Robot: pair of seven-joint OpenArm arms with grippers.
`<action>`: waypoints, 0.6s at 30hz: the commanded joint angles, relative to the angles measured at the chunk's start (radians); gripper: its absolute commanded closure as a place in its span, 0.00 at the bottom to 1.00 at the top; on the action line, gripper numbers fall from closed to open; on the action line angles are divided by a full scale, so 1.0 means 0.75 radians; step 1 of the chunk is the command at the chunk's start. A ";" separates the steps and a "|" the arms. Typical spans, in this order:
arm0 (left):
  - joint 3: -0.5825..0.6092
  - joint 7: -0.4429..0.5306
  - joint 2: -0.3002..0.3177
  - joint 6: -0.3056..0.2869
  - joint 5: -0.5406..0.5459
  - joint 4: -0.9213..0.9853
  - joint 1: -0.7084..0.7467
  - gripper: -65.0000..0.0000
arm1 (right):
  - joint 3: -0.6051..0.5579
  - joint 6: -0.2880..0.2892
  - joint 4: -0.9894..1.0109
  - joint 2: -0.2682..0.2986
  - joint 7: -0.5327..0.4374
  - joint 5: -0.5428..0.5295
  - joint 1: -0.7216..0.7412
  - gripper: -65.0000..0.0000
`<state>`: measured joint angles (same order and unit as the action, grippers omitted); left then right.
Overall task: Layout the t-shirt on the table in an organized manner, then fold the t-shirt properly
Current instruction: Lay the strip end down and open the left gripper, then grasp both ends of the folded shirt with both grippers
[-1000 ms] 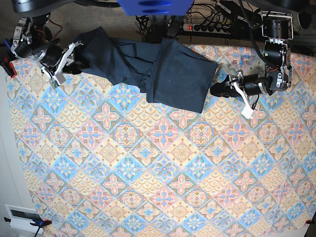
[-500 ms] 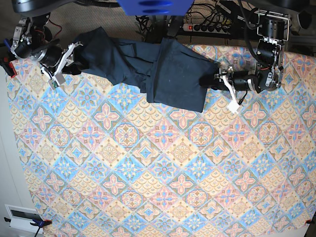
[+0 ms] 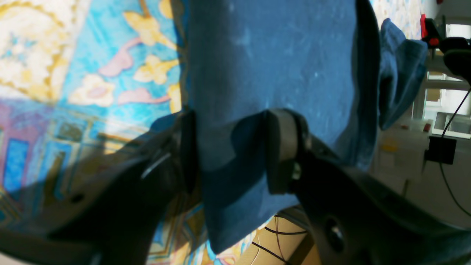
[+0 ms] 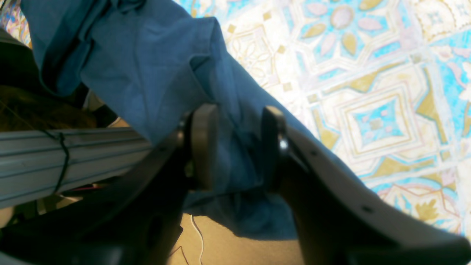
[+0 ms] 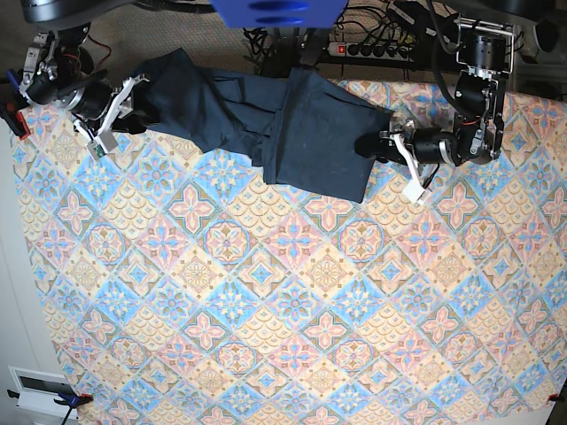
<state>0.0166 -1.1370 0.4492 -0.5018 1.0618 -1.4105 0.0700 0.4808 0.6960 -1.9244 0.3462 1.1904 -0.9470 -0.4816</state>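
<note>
Lying bunched along the far edge of the surface [image 5: 266, 310], the t-shirt [image 5: 292, 133] stretches from near the far-left corner toward the far-right, partly folded over itself, one end spilling past the far edge.

Left pincer [image 3: 235, 151]: jaws partly open, a flat flap of navy fabric passing between them; one pad [image 3: 279, 147] rests on the cloth, the other sits beside its edge. Released, not clamped.

Right pincer [image 4: 235, 147]: jaws apart, a rumpled fold of the shirt lying between the pads [image 4: 204, 143]. Fabric looks loose in the gap; released as well.
</note>
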 commanded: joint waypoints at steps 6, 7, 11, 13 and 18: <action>0.010 -0.011 -0.039 -0.003 -0.146 0.067 -0.051 0.79 | 0.008 0.003 -0.021 0.016 -0.019 -0.025 0.001 0.71; 0.008 -0.011 -0.043 -0.003 -0.179 0.096 -0.058 0.85 | 0.008 0.003 -0.021 0.016 -0.019 -0.025 0.001 0.71; 0.003 0.052 -0.080 -0.003 -0.230 0.167 -0.086 1.00 | 0.008 0.003 -0.023 0.016 -0.019 -0.025 -0.001 0.71; 0.001 0.091 -0.082 -0.003 -0.224 0.186 -0.092 0.99 | 0.010 0.003 -0.023 0.016 -0.019 -0.025 -0.001 0.71; -0.125 0.150 -0.086 -0.003 -0.222 0.192 -0.094 1.00 | 0.013 0.003 -0.023 0.016 -0.019 -0.025 -0.001 0.71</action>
<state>-0.0639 -1.0363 0.3546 -0.5388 0.9688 -1.2644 0.0086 0.4805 0.6960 -1.9244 0.3462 1.1908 -0.9470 -0.4824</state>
